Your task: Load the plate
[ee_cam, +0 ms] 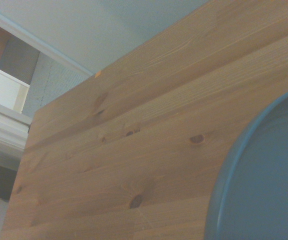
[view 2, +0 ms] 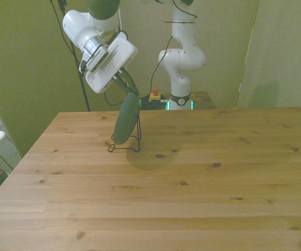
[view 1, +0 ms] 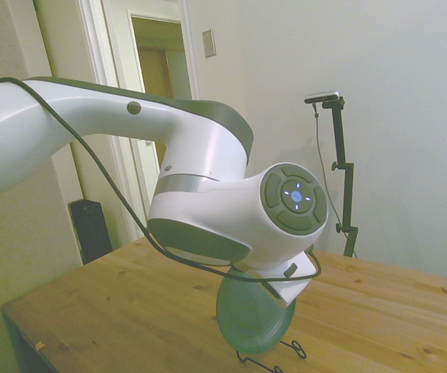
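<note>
Matte plate, thin wire stand, knotty wooden table.

- The white arm comes in from the left of the side view, and its upper link runs almost level.
- At the last joint the arm bends down; the round wrist housing with grey buttons and a small blue light faces the side camera.
- In the front view the wrist section slopes down toward the front view's right.
- The hand sits under the flat white wrist block and points down at a slant.
- The dark fingers are partly visible there, closed on the top rim of the plate.
- A black cable hangs along the arm and loops under the wrist.
</note>
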`<control>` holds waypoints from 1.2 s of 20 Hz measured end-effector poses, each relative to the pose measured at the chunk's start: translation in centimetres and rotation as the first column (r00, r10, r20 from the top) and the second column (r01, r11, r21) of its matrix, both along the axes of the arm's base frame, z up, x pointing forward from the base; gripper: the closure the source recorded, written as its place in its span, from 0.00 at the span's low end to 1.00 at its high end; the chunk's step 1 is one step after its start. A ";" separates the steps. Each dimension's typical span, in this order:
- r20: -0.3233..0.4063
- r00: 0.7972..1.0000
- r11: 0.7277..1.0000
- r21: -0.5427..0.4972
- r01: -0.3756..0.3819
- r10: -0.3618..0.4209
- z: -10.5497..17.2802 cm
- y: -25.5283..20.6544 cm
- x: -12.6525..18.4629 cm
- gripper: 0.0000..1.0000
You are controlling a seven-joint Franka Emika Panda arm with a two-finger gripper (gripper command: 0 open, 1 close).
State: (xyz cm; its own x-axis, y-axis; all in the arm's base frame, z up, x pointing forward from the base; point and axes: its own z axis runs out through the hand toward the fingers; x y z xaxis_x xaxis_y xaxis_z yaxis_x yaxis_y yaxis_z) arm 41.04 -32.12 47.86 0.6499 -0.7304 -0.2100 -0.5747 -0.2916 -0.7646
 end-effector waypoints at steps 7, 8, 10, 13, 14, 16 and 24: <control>-0.010 1.000 1.000 0.003 0.000 0.000 -0.8 -0.2 0.1 1.00; -0.011 1.000 1.000 0.004 0.001 0.000 -0.9 -0.2 0.0 1.00; -0.014 1.000 1.000 0.004 0.001 0.000 -1.0 -0.3 0.1 1.00; -0.017 1.000 1.000 0.006 0.001 -0.001 -1.3 -0.4 0.0 1.00; -0.018 1.000 1.000 0.007 0.002 -0.002 -1.4 -0.4 0.0 1.00; -0.020 1.000 1.000 0.009 0.002 -0.001 -1.6 -0.3 -0.1 1.00; -0.019 1.000 1.000 0.009 0.003 -0.003 -1.6 -0.5 -0.2 0.00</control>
State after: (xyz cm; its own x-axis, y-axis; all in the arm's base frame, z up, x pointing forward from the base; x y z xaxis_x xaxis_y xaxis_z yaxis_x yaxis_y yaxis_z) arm 40.82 -32.58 46.22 0.6437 -0.7303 -0.2288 -0.5899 -0.2829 -0.7563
